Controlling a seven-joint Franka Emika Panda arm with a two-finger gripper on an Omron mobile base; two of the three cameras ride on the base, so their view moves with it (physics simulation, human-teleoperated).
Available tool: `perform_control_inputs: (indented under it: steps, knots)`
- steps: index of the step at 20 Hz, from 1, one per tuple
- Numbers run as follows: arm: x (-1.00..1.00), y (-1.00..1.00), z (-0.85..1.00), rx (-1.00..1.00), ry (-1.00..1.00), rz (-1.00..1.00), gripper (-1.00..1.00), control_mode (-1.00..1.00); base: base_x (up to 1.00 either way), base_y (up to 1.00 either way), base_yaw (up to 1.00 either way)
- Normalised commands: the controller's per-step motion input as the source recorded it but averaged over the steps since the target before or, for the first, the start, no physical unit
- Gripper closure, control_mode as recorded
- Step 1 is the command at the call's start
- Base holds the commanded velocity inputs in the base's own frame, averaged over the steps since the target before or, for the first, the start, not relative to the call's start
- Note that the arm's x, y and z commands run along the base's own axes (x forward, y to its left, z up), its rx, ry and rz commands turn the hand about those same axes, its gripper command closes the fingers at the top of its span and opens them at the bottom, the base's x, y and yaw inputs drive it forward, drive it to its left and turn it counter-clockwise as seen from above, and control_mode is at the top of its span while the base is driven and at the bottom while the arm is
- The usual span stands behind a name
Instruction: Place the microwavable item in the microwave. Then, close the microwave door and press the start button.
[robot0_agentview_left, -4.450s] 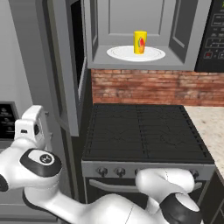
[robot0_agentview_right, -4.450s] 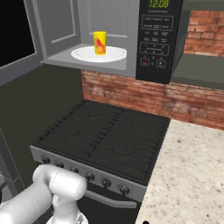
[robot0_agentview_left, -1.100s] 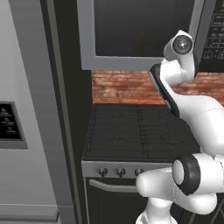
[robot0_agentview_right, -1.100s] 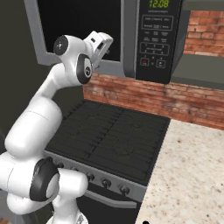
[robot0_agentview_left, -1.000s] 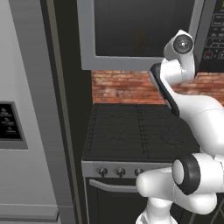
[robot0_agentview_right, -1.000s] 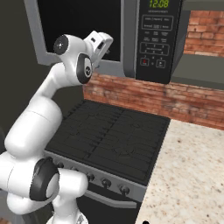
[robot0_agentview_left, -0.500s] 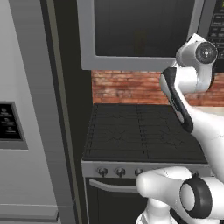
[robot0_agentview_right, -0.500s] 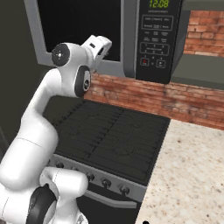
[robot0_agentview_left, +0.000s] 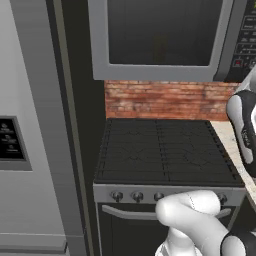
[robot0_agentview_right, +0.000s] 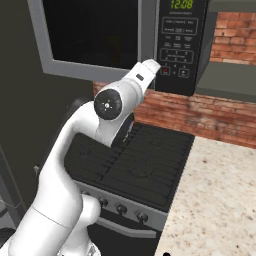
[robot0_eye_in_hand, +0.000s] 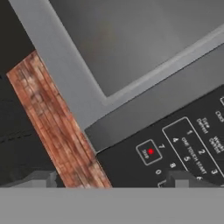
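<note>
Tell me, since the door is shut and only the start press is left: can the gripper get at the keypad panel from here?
Probably yes. The gripper hangs right in front of the keypad panel near its lower left buttons, beside the shut microwave door, and nothing stands between them.

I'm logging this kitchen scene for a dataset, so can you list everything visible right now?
microwave: one, grey, above the stove.
microwave door: one, grey frame with dark glass, closed.
keypad panel: one, black, right of the door, green display on top, red-dotted button low.
stove: one, black, knobs along its front.
brick wall: red-brown, behind the stove.
counter: one, beige speckled, right of the stove.
fridge: one, grey, far left.
robot arm: white, raised toward the keypad panel.
</note>
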Motion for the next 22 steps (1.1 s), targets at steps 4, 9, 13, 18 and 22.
perform_control_inputs:
  steps: [4, 9, 13, 18, 22]
  knots:
    - [0.33, -0.61, -0.30, 0.00, 0.00, 0.09, -1.00, -1.00, 0.00, 0.00, 0.00]
    - [0.43, -0.52, -0.26, 0.00, 0.00, 0.11, -1.00, -1.00, 0.00, 0.00, 0.00]
    - [0.44, -0.35, -0.08, 0.00, -0.02, 0.10, -1.00, -1.00, 0.00, 0.00, 0.00]
    - [0.40, -0.19, 0.01, 0.00, -0.01, 0.04, -1.00, -1.00, 0.00, 0.00, 0.00]
    - [0.47, -0.17, 0.00, 0.00, 0.00, 0.02, -1.00, -1.00, 0.00, 0.00, 0.00]
